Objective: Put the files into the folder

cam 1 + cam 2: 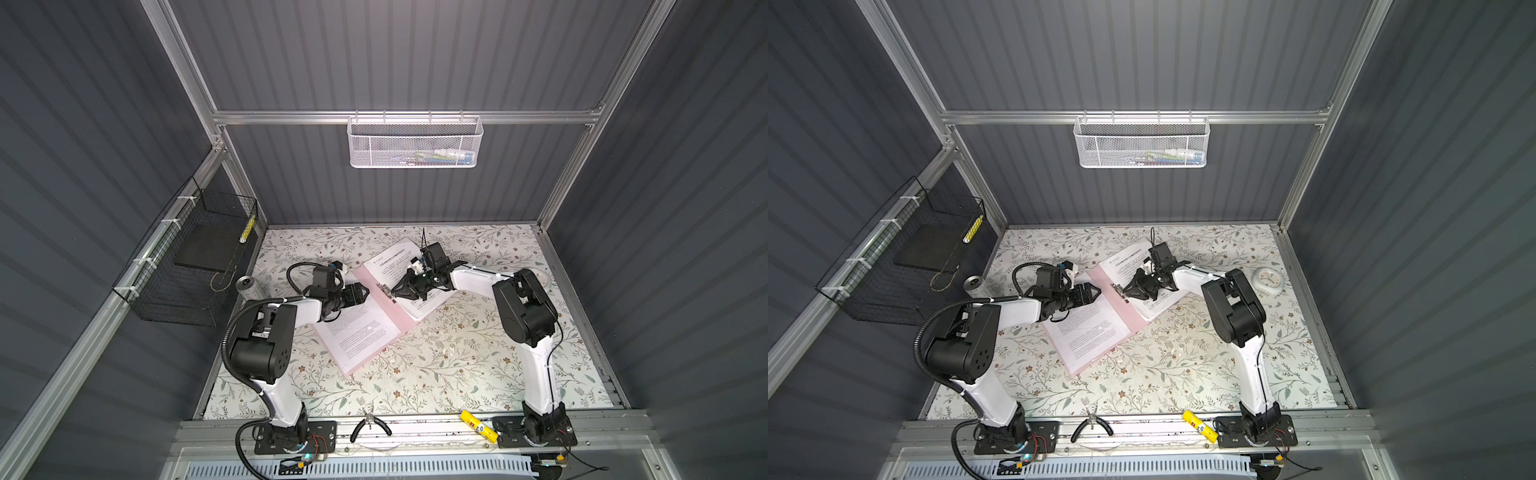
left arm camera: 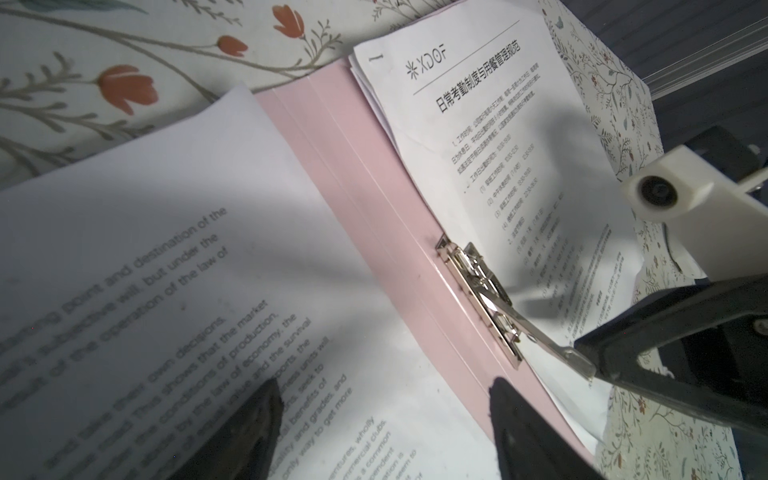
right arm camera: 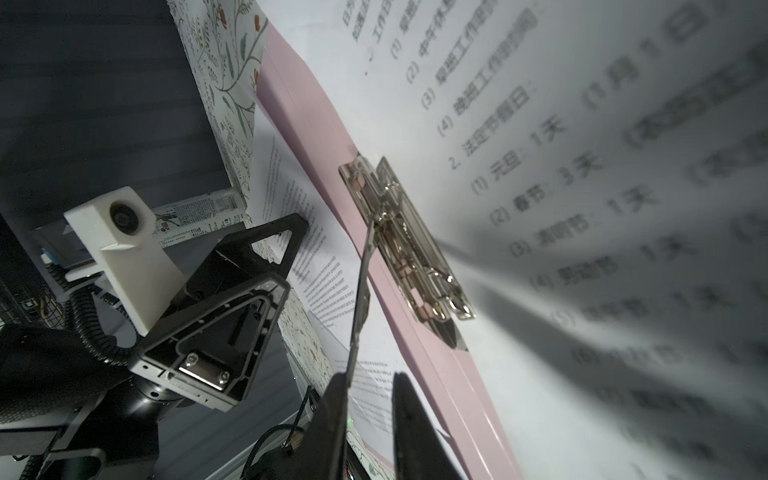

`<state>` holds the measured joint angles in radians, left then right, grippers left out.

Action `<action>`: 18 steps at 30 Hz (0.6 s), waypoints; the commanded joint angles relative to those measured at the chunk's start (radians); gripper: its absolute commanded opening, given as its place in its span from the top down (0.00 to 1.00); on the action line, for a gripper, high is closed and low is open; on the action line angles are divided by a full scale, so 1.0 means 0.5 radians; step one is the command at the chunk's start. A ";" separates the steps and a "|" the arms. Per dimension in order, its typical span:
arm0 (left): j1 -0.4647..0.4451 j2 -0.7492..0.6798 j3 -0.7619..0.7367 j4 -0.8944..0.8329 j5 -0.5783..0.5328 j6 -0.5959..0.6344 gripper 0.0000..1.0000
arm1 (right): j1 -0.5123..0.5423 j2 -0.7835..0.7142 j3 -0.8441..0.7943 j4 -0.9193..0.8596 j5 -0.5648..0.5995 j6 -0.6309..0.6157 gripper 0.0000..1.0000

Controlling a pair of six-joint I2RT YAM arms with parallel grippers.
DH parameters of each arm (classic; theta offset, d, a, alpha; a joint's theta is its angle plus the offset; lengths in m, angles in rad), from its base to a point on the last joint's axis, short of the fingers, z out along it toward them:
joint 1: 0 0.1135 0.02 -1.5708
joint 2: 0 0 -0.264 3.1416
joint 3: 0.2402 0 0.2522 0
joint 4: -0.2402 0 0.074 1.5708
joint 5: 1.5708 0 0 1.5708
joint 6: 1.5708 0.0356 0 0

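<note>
Pink folder (image 1: pixel 398 319), open and flat on the floral worktop (image 1: pixel 457 365) in both top views. The files (image 1: pixel 395 259) are on it: a headed stack on its right half and an English sheet (image 1: pixel 357 336) on its left half. The left fingers (image 1: pixel 362 290) are spread wide over that sheet's far corner, near the spine. The right fingers (image 1: pixel 401 289) come in from the opposite side to the metal clip (image 1: pixel 384 288) on the spine.

Left wrist view next. The left fingers stand well apart, with nothing between them but paper below. Whether they press on it cannot be told. The clip's lever (image 2: pixel 540 336) stands raised off the pink board, and its tip runs in between the right fingers.

Now the right wrist view, with the lever edge-on. The fingers are drawn close about its tip. One lies against it and a sliver of paper shows beside the other, so whether the pinch is made cannot be told. The headed stack sits hard up beside the clip; whether it is under the bar is unclear.

The step in hand looks like working the clip. Next comes a firm nip on that thin lever and a swing about its hinge, while the left fingers steady the folder. The English sheet has yet to join the stack.
</note>
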<state>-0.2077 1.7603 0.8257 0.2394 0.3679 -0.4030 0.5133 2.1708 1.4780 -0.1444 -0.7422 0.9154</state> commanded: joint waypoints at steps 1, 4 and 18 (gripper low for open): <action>0.013 0.035 0.010 -0.001 0.044 -0.010 0.20 | 0.001 0.041 0.062 -0.024 -0.034 -0.022 0.78; 0.010 0.035 0.011 0.000 0.046 -0.010 0.20 | 0.006 0.057 0.072 -0.027 -0.040 -0.022 0.79; 0.013 0.045 0.020 0.015 0.059 -0.022 0.21 | 0.020 0.096 0.121 -0.023 -0.059 -0.023 0.81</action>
<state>-0.2077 1.7626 0.8257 0.2398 0.3782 -0.4034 0.5171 2.1910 1.5139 -0.1467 -0.7582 0.9154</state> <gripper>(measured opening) 0.793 0.190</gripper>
